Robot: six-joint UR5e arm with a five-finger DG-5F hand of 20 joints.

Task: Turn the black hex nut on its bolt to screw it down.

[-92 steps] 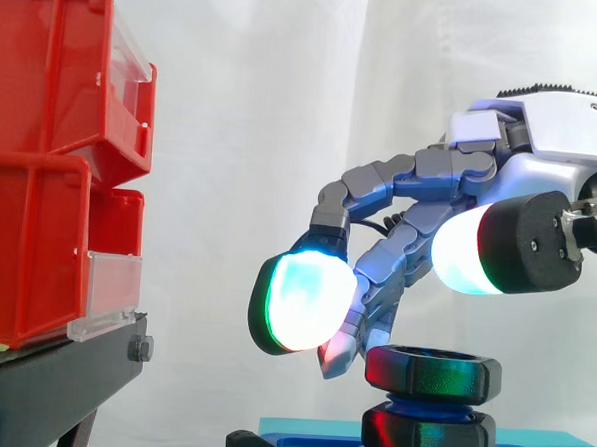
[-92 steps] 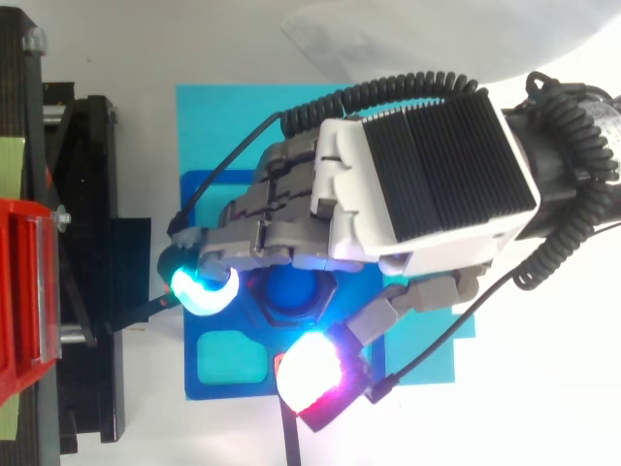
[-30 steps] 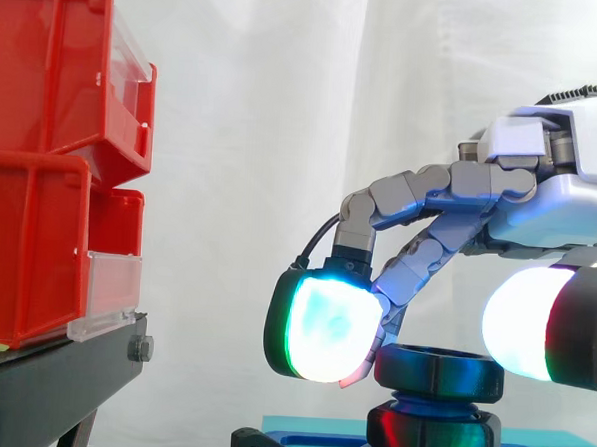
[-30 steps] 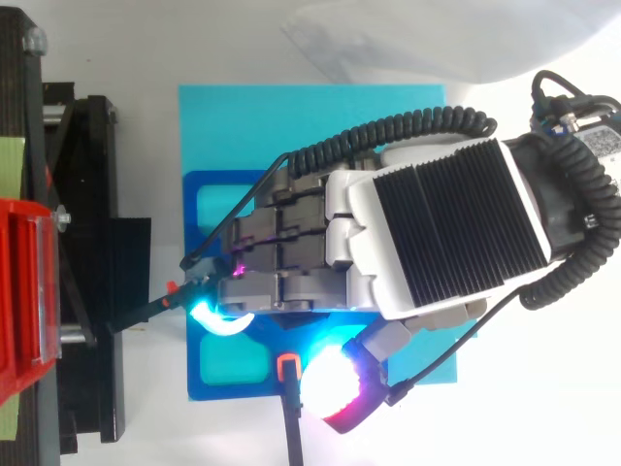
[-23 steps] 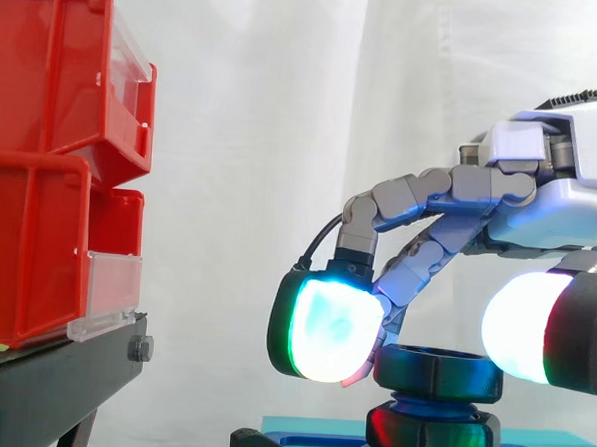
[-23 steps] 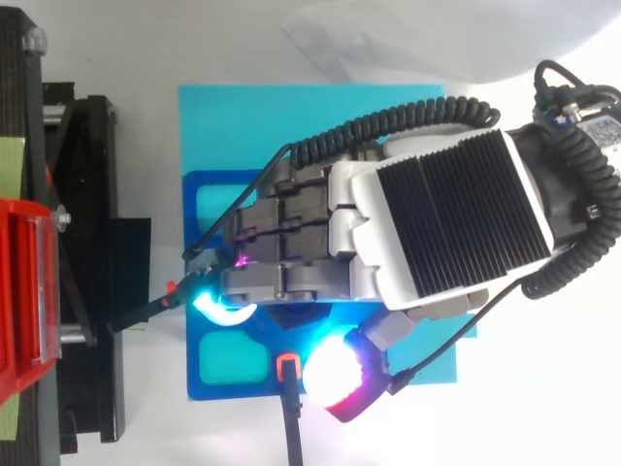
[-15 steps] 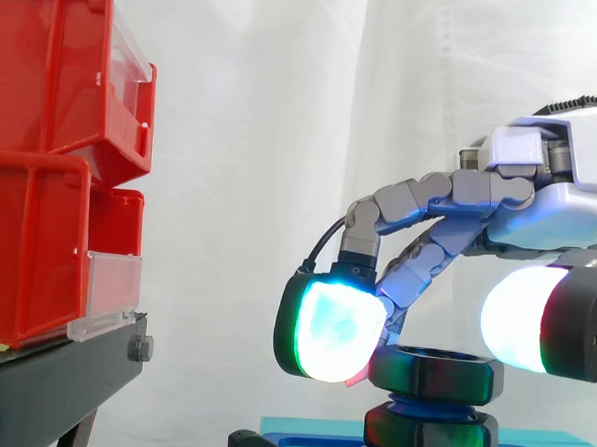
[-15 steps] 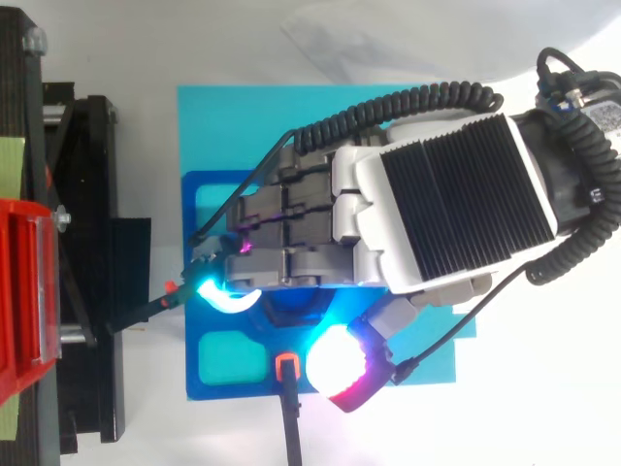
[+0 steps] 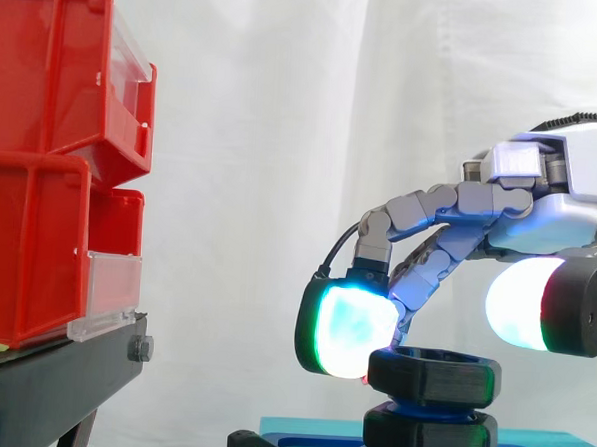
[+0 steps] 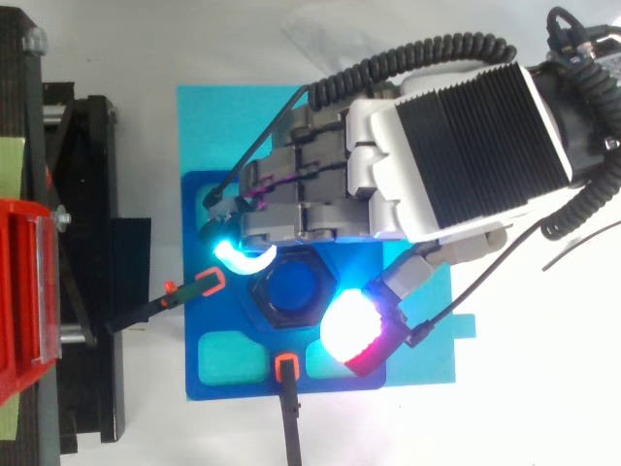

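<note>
- My hand point(image 9: 569, 213) reaches in over the bolt; my fingers are bent down and open, beside and above the top nut point(image 9: 434, 376)
- One finger pad point(image 9: 348, 331) glows cyan and lies against the nut's side, on the side toward the bins; my thumb pad point(image 10: 351, 325) glows white and sits just above the opposite corner; I cannot tell if it touches
- The top nut sits level on the blue bolt point(image 10: 294, 288), right between my finger pad and thumb pad
- Just below my fingertips a lower nut point(image 9: 429, 438) sits under it, with a thin gap between them
- The bolt stands on a blue plate point(image 10: 197, 330) under my fingers
- Red bins point(image 9: 41, 170) on a black stand point(image 9: 50, 381) stand well apart, beyond my finger pad
</note>
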